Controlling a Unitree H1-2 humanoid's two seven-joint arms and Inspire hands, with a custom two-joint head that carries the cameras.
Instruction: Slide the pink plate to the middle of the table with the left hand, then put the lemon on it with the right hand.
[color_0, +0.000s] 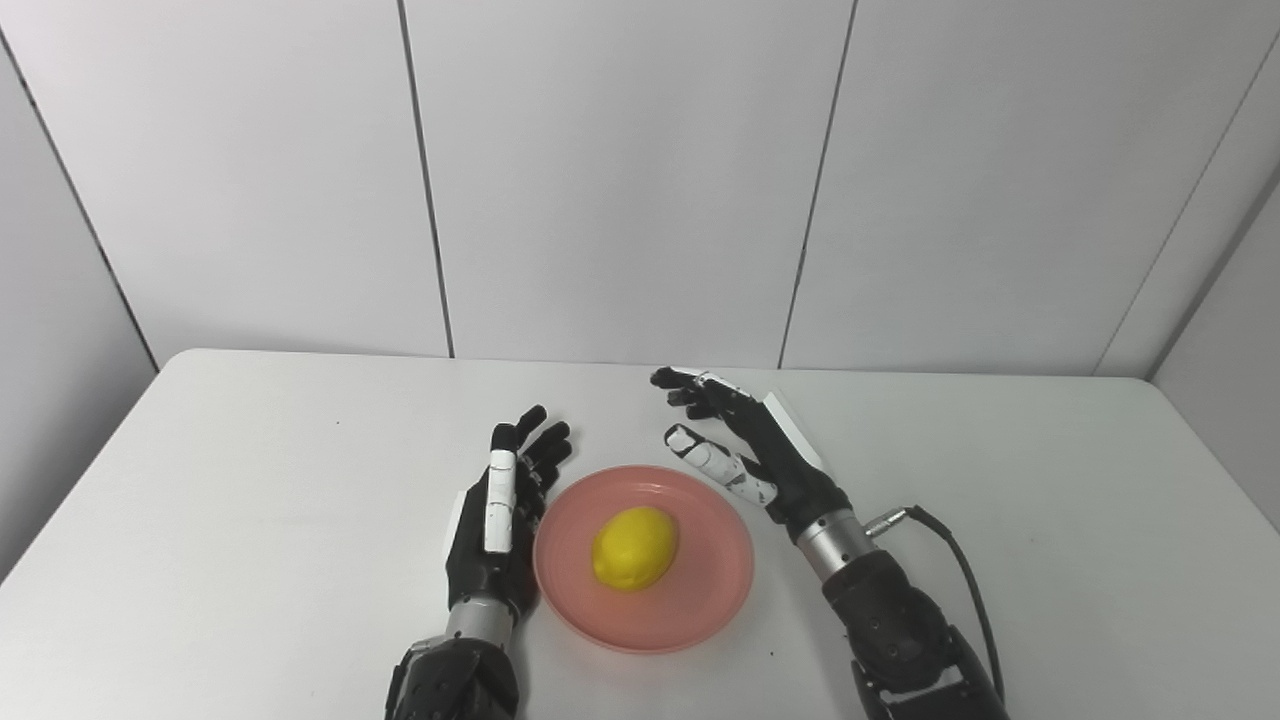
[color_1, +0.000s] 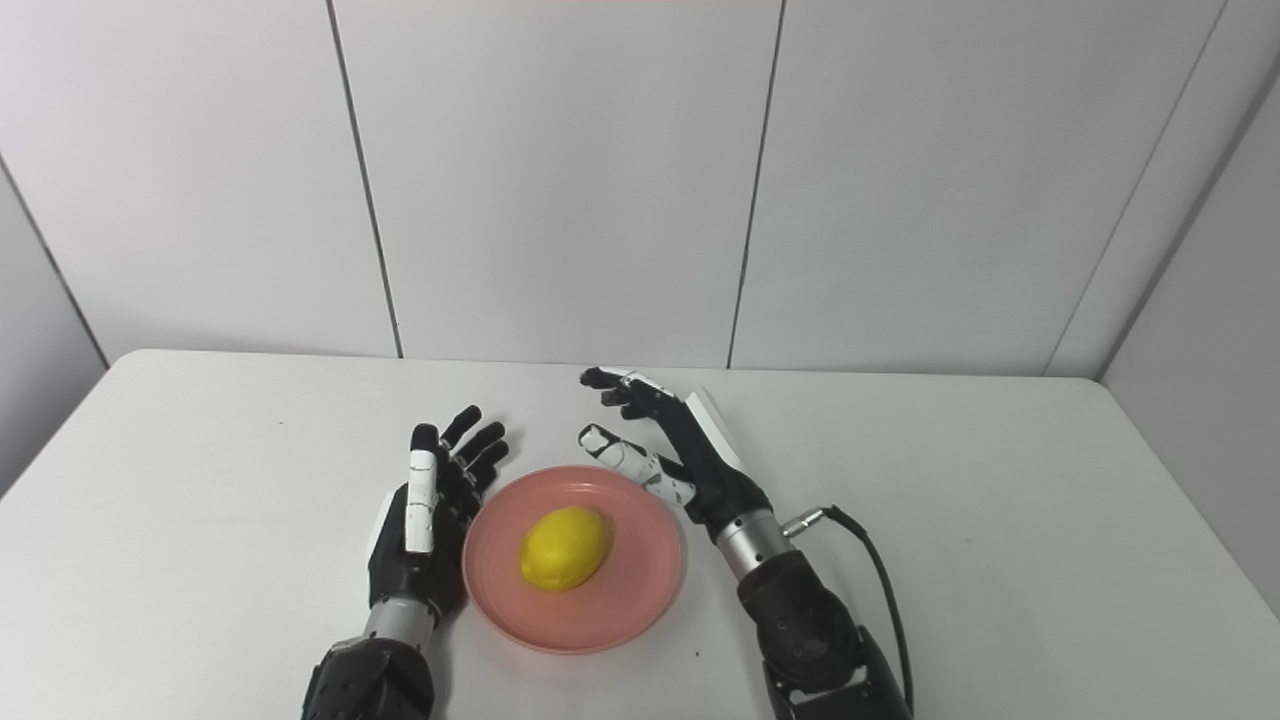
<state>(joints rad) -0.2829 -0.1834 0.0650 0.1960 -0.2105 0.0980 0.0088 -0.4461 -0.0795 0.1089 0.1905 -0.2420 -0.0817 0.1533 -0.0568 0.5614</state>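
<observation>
Lemon sits on the pink plate, a little toward the left fingers' side of its centre, and the plate lies near the middle of the bench, so we judge both steps done and only the withdrawal left.

Nearest us, the left hand stands edge-on just beside the plate's rim, its fingers spread and reaching away from us, holding nothing. Whether the palm touches the rim we cannot tell; the gap is too fine to read.

Farther off, the right hand hovers at the plate's far right edge, its fingers apart and curled loosely above the rim, clear of the lemon.

We see two risks. If the left hand pulls back while brushing the rim, it could drag the plate off centre. If the right fingers dip as the arm retreats, they could catch the rim and tip the plate, and the lemon, being rounded, would likely roll off.

The right eye view shows more bare bench to the right of the right arm; the left eye view shows more bench left of the left fingers. Neither view settles the contact question.
</observation>
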